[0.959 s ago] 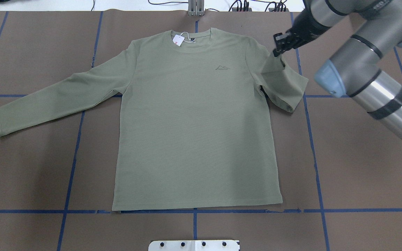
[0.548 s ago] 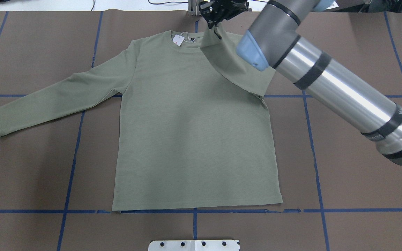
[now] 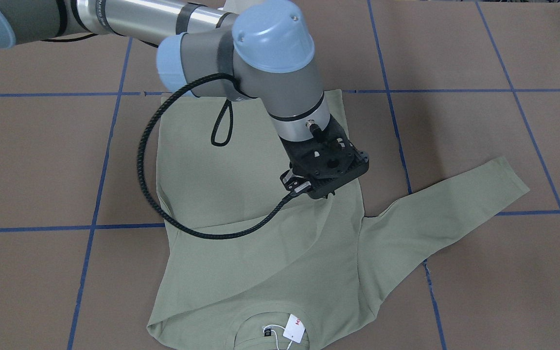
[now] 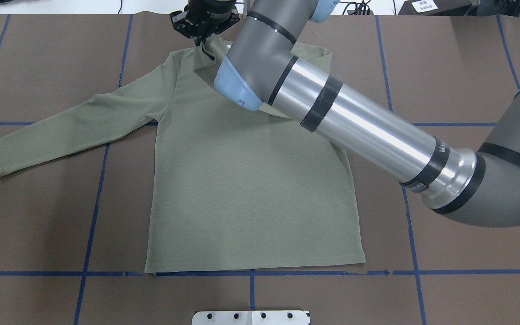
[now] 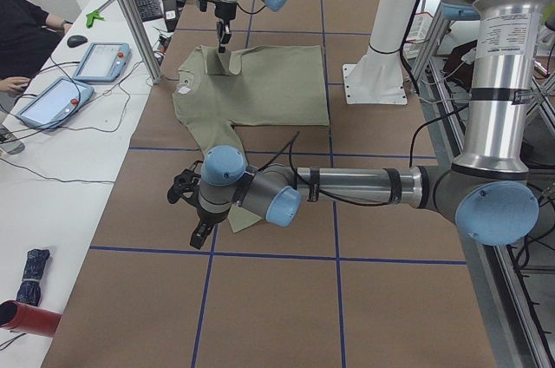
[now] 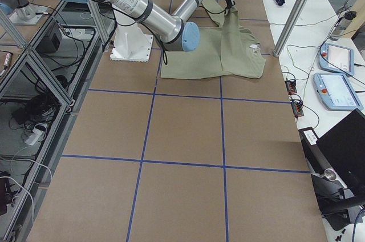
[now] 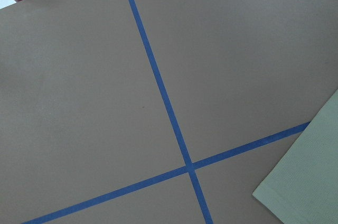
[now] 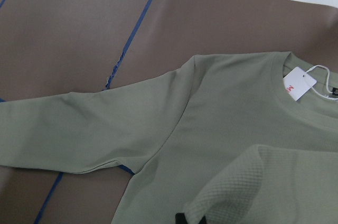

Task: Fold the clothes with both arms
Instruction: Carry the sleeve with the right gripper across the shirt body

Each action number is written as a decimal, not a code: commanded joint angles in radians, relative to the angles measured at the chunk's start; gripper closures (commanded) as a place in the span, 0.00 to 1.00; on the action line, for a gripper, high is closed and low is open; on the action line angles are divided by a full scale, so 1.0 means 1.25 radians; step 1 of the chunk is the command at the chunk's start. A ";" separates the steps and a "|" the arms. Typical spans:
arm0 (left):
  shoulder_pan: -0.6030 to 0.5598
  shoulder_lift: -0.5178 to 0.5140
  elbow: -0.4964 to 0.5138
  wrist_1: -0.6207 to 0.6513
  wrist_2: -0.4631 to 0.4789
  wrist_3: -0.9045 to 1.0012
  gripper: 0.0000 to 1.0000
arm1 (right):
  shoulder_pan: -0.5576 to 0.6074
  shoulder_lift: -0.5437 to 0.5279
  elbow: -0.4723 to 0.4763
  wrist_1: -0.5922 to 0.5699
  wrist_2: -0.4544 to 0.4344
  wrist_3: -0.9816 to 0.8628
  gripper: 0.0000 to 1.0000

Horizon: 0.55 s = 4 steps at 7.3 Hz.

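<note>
The brown table (image 4: pixel 467 67) has my shirt (image 4: pixel 242 189) lying flat in the middle, front up. My right arm (image 4: pixel 368 135) reaches across it. One sleeve (image 3: pixel 260 253) is lifted over the chest, and my right claw (image 4: pixel 199 38) is pinched tight on its end. The cloth looks soft, light and floppy, so I think cuffs and edges are best to grab. My left claw (image 5: pixel 186 207) is near the other cuff (image 7: pixel 301 182). It is apart.

Sage-green shirt (image 4: pixel 251 189) flat, one sleeve (image 4: pixel 208 56) held across chest by right arm (image 4: pixel 368 135)
</note>
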 commanded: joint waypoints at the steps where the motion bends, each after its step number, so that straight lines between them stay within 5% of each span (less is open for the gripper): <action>1: 0.000 0.000 0.004 0.000 0.000 -0.001 0.00 | -0.039 -0.003 -0.012 0.002 -0.046 0.003 1.00; 4: 0.000 -0.001 0.006 0.000 0.000 0.000 0.00 | -0.046 0.007 -0.074 0.075 -0.062 0.005 1.00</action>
